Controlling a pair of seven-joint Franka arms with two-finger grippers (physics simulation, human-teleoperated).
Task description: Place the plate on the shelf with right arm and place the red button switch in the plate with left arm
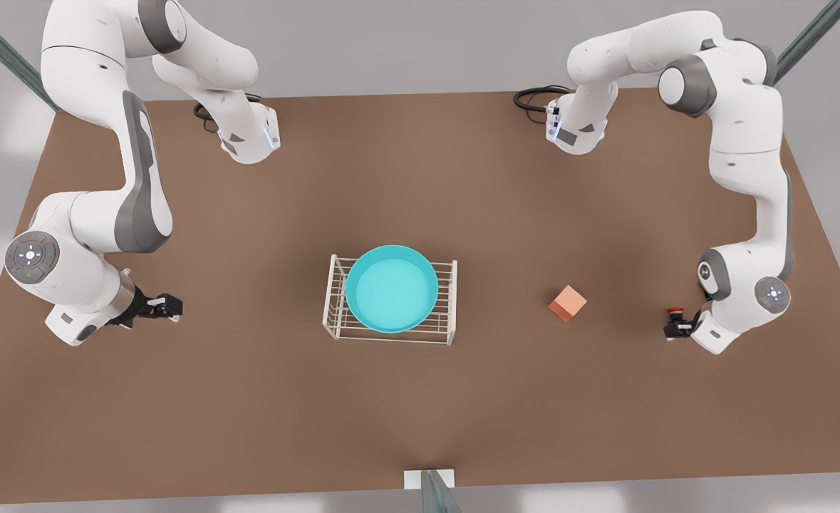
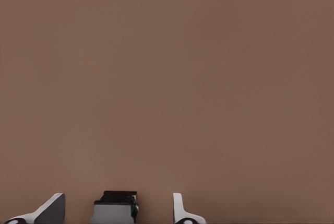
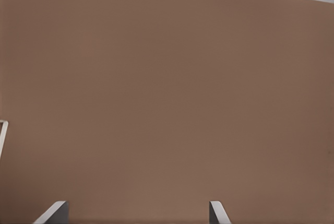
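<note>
My left fingers [image 2: 55, 208] are spread with the switch [image 2: 116, 207] sitting between them; I see a gap on each side of it in the left wrist view, so they are released, not clamped on it. In the front view the left gripper [image 1: 676, 329] is at the right edge of the frame, low over the surface [image 1: 462, 178], and the switch [image 1: 675, 311] shows as a red cap right at the gripper's tips. I cannot tell from there whether it stands on the surface or touches a finger.

My right fingers [image 3: 52, 212] are also spread apart, released, with bare surface between them. The right wrist view catches a white sliver of the shelf [image 3: 2, 135] at the frame's left edge. In the front view the right gripper [image 1: 167, 306] is at the left side of the frame, pointing toward the centre, well apart from the shelf [image 1: 448, 313].

The plate [image 1: 391, 288] lies on top of the shelf, in the middle of the front view, a little toward the shelf's left end, its rim reaching about from the shelf's rear edge to its front edge. An orange cube [image 1: 568, 303] rests on the surface between the shelf and the left gripper, nearer the gripper's side and touching neither.

The left arm [image 1: 747, 164] rises along the frame's right edge and the right arm [image 1: 99, 142] along its left edge, both bending back to bases at the top.
</note>
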